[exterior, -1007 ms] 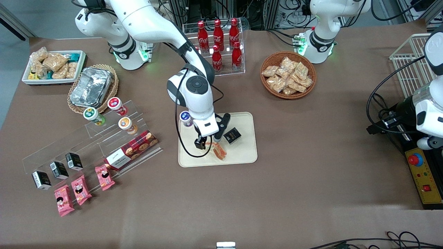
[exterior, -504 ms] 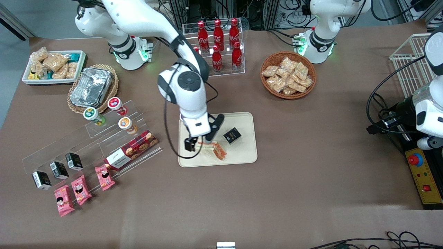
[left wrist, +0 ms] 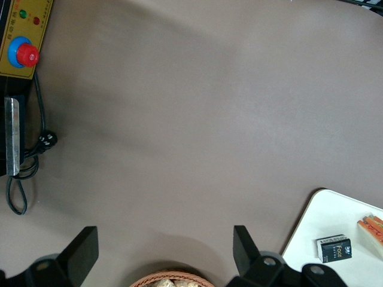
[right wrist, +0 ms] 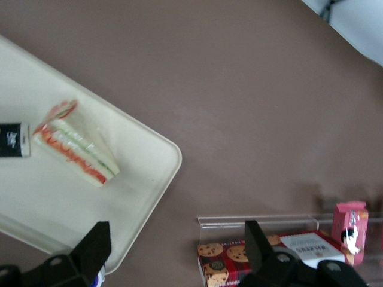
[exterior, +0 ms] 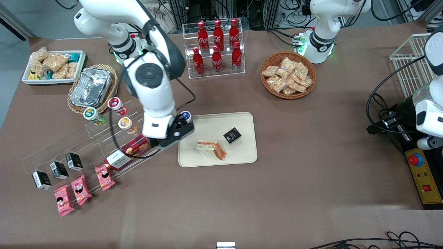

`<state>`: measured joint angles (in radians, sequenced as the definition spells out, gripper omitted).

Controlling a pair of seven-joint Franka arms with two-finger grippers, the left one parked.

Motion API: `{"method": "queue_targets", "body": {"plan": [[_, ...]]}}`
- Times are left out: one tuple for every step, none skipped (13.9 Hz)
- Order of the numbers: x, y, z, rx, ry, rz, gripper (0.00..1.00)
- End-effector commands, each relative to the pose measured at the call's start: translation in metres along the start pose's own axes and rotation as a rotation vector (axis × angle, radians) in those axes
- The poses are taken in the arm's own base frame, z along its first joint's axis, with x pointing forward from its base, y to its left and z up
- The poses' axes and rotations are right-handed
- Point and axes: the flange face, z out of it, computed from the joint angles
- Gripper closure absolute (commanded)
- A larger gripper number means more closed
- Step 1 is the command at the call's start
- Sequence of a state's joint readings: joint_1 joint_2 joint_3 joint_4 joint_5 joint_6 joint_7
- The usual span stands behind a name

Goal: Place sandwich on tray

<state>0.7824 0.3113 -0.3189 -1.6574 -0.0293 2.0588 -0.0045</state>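
The sandwich (exterior: 211, 149), a plastic-wrapped wedge with orange-red and green filling, lies on the cream tray (exterior: 242, 154), nearer the front camera than a small black box (exterior: 232, 135). It also shows in the right wrist view (right wrist: 75, 152) on the tray (right wrist: 42, 203), and at the edge of the left wrist view (left wrist: 372, 226). My gripper (exterior: 170, 139) is open and empty. It hangs off the tray, above the brown table between the tray's rim and the cookie box (right wrist: 239, 258). Its fingers (right wrist: 96, 244) stand wide apart.
A clear acrylic rack (exterior: 93, 145) with the cookie box (exterior: 133, 148), small cups and black boxes lies toward the working arm's end. A blue-lidded cup (exterior: 186, 116) stands by the tray's corner. A cola bottle rack (exterior: 216, 46), a snack basket (exterior: 288, 75) and a foil pan (exterior: 91, 87) stand farther back.
My gripper has let go of the sandwich, risen and swung off the tray toward the working arm's end. The sandwich stays lying on the tray.
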Motion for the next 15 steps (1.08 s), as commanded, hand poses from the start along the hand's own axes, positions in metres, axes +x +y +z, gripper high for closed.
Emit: {"method": "queue_targets", "body": {"plan": [[-0.012, 0.059, -0.026, 0.112, -0.017, 0.253, 0.01], [-0.017, 0.084, -0.033, 0.134, -0.038, 0.300, 0.01], [-0.022, 0.105, -0.033, 0.142, -0.076, 0.332, 0.01], [-0.024, 0.118, -0.037, 0.146, -0.085, 0.354, 0.01], [-0.027, 0.133, -0.042, 0.148, -0.086, 0.378, 0.01], [-0.033, 0.152, -0.044, 0.151, -0.101, 0.407, 0.01], [-0.039, 0.169, -0.049, 0.157, -0.119, 0.432, 0.01], [-0.044, 0.183, -0.053, 0.165, -0.142, 0.450, 0.01], [-0.050, 0.197, -0.056, 0.172, -0.160, 0.469, 0.01], [-0.057, 0.214, -0.058, 0.178, -0.172, 0.494, 0.01], [-0.066, 0.233, -0.056, 0.186, -0.187, 0.522, 0.01], [-0.077, 0.252, -0.060, 0.194, -0.191, 0.548, 0.01], [-0.087, 0.266, -0.065, 0.197, -0.191, 0.569, 0.01], [-0.094, 0.273, -0.070, 0.190, -0.198, 0.580, 0.01], [-0.098, 0.279, -0.071, 0.183, -0.207, 0.588, 0.01]]}}
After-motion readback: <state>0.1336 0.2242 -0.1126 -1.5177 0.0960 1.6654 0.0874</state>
